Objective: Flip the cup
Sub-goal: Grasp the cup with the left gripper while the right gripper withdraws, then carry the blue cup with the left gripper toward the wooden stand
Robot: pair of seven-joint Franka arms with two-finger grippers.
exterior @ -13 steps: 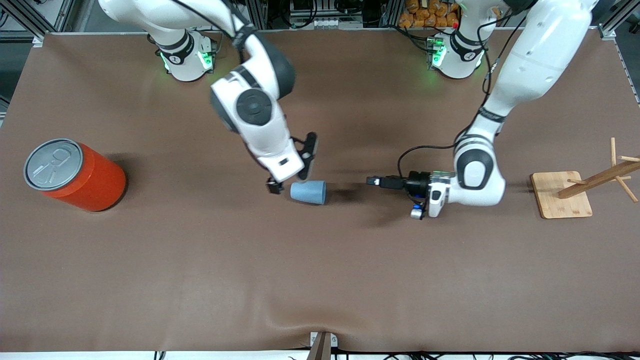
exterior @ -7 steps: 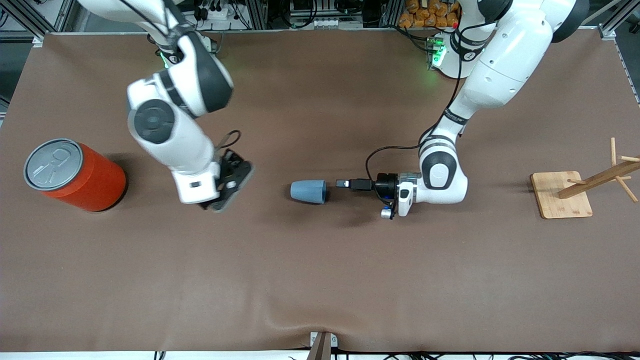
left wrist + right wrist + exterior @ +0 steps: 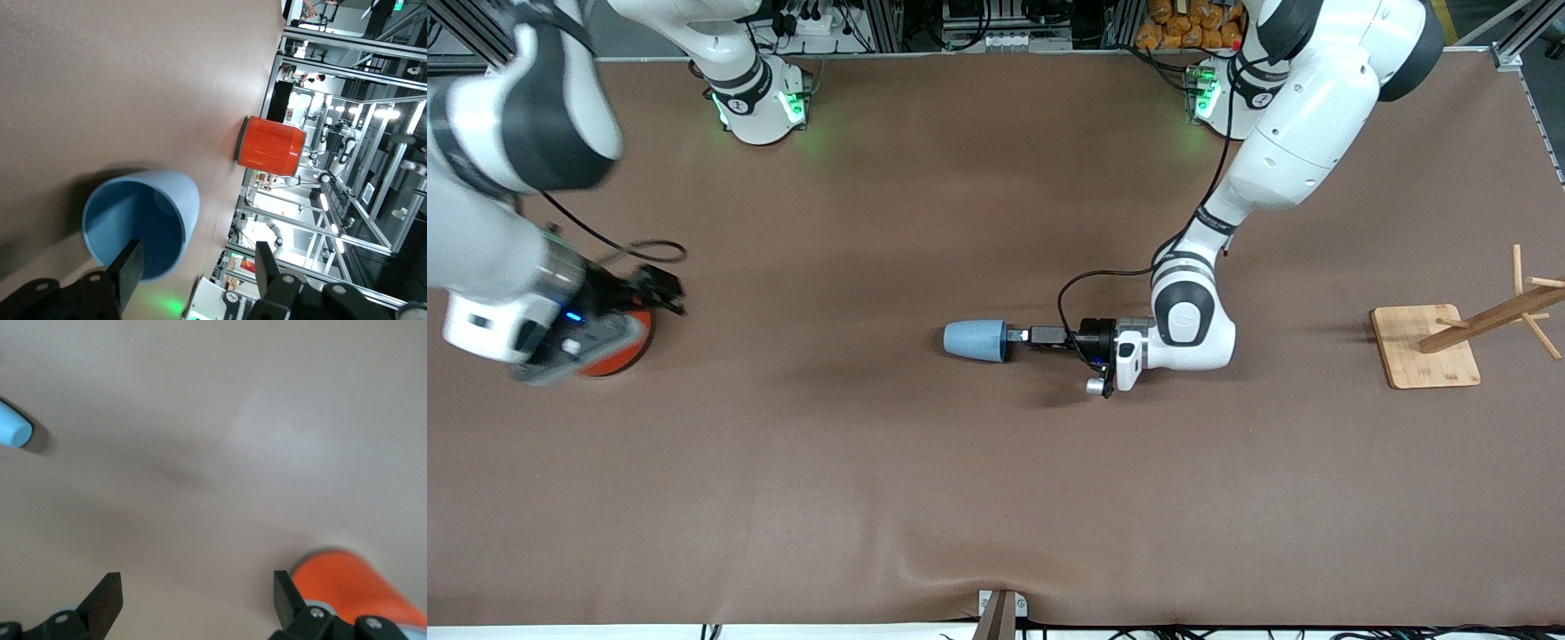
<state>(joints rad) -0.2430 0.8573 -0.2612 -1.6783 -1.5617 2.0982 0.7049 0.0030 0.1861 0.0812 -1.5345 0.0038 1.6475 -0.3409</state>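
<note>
Meanwhile I saw the left gripper (image 3: 1021,335), fingers spread, had reached the rim of the cup (image 3: 975,340) lying mid-table; the right gripper (image 3: 660,289), fingers spread, had withdrawn over the orange can (image 3: 621,344).

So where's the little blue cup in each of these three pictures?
Front view: the cup lies on its side mid-table, at the left gripper.
Left wrist view: close up, open mouth facing the camera.
Right wrist view: just a sliver at the edge.
Shared landmark: the orange can.
</note>
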